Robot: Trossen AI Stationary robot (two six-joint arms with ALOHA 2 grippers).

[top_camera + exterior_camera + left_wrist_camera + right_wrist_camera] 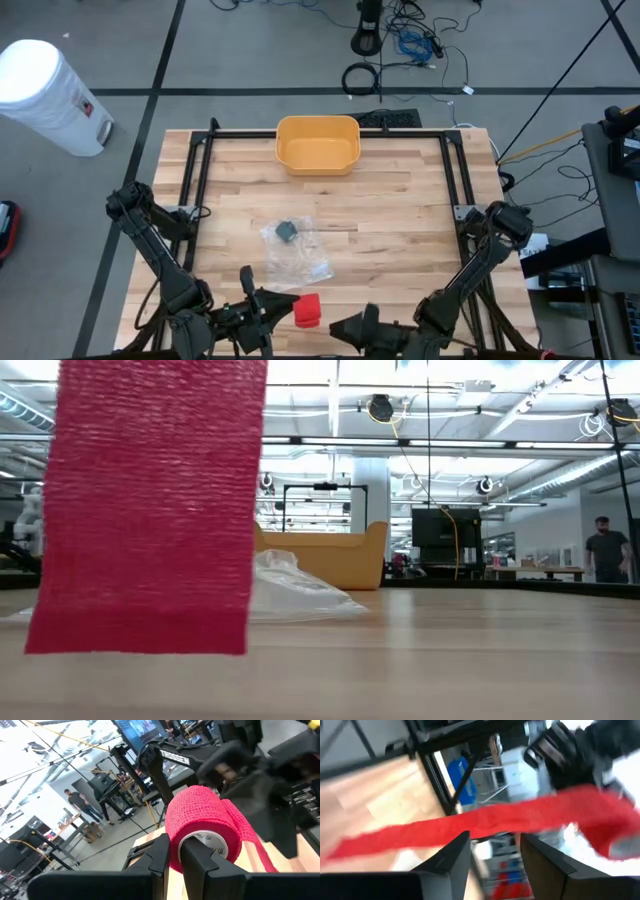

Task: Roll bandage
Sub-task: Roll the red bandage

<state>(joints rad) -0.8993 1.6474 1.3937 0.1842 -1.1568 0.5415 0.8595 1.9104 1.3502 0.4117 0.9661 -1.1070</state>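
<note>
A: Lower centre of the high view — what lies between the two arms?

B: The red bandage roll (307,311), at the table's (400,215) near edge. The left gripper (262,310) touches it; the right gripper (352,327) sits just beside.

A: Are the fingers visible there?

B: Poorly. The left wrist view settles it: the left fingers (200,862) are clenched on the roll's rim, one inside the core. The right wrist view shows a loose red strip (485,822) crossing beyond spread, released fingers (451,855).

A: And the low view?

B: Red fabric fills its left side. Mid-table lies a clear plastic bag (295,250); farthest, the yellow bin (318,144).
</note>
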